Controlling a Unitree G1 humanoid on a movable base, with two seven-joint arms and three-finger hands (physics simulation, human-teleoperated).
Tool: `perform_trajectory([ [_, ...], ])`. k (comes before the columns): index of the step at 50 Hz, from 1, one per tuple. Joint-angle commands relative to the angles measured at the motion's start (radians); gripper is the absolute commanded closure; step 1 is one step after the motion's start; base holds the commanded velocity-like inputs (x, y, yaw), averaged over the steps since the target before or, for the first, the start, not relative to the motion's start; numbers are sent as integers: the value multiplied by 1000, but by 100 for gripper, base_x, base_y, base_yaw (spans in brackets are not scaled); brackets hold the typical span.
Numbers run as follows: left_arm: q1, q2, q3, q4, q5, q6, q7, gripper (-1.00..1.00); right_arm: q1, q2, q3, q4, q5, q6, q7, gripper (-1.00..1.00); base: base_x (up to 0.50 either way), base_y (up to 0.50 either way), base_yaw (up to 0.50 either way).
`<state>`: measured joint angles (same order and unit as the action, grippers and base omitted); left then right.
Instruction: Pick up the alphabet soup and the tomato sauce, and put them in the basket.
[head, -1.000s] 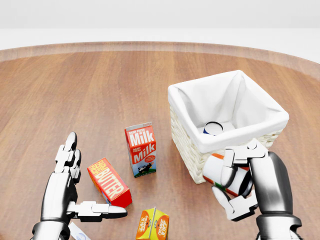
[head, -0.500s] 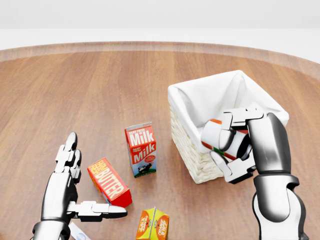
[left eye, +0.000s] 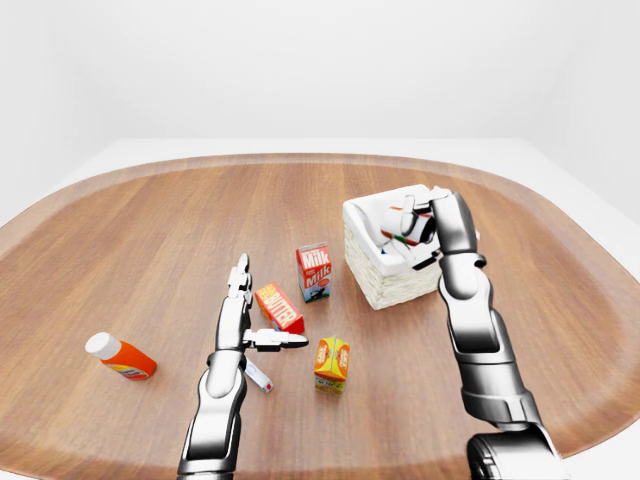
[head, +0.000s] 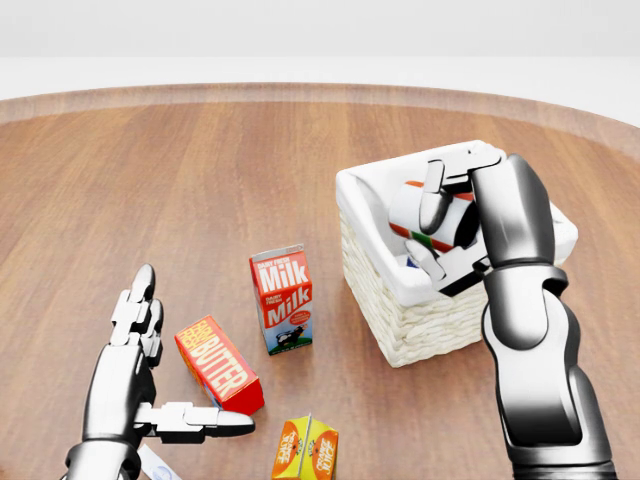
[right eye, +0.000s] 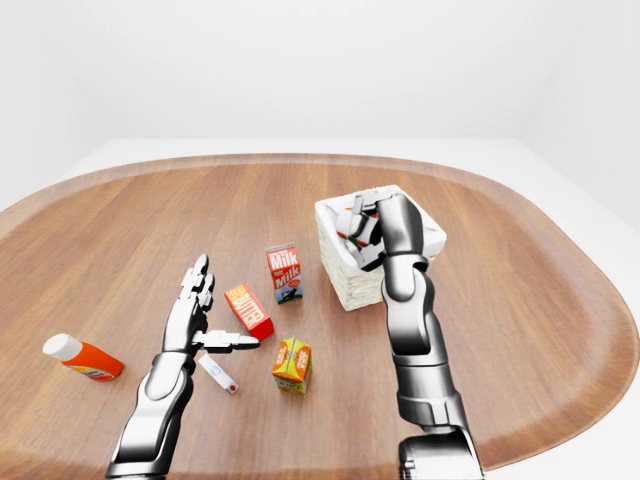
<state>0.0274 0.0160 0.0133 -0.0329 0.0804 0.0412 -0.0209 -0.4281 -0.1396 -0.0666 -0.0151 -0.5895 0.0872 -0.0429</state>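
My right hand (head: 430, 228) is shut on a white can with a red and green label (head: 409, 213). I cannot read which of the two cans it is. The can lies tilted in my fingers, just above the inside of the white-lined wicker basket (head: 400, 322), a little left of its middle. Below my thumb, a sliver of a blue-rimmed can (head: 408, 262) shows inside the basket; the rest of it is hidden. At the lower left of the head view my left hand (head: 190, 352) is open, flat-fingered, and holds nothing.
A milk carton (head: 283, 298) stands left of the basket. A red butter box (head: 218, 365) lies by my left hand, with an orange juice carton (head: 307, 447) below it. An orange bottle (left eye: 120, 356) and a small white tube (left eye: 258, 375) lie further left on the wooden table.
My right hand has risen with the can from beside the basket's lower wall, over the rim, to above its inside. The left hand has not moved.
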Motion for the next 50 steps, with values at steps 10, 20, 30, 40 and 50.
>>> perform_trajectory([
  [10,-8,-1,2,2,-20,0,-9,-100,-338,-53,17,565,29,0,-159,100,0,0,0],
  [20,-10,1,5,13,-22,-9,-10,-100,-448,-44,34,689,2,0,-188,100,0,0,0],
  [30,-8,1,3,9,-20,-9,-11,-100,-537,-46,42,927,6,-20,-269,100,0,0,0],
  [40,-6,1,3,10,-19,-14,-12,-100,-607,-53,47,1068,1,-49,-307,100,0,0,0],
  [50,-7,1,3,17,-18,-19,-13,-100,-665,-60,47,1205,1,-73,-345,100,0,0,0],
])
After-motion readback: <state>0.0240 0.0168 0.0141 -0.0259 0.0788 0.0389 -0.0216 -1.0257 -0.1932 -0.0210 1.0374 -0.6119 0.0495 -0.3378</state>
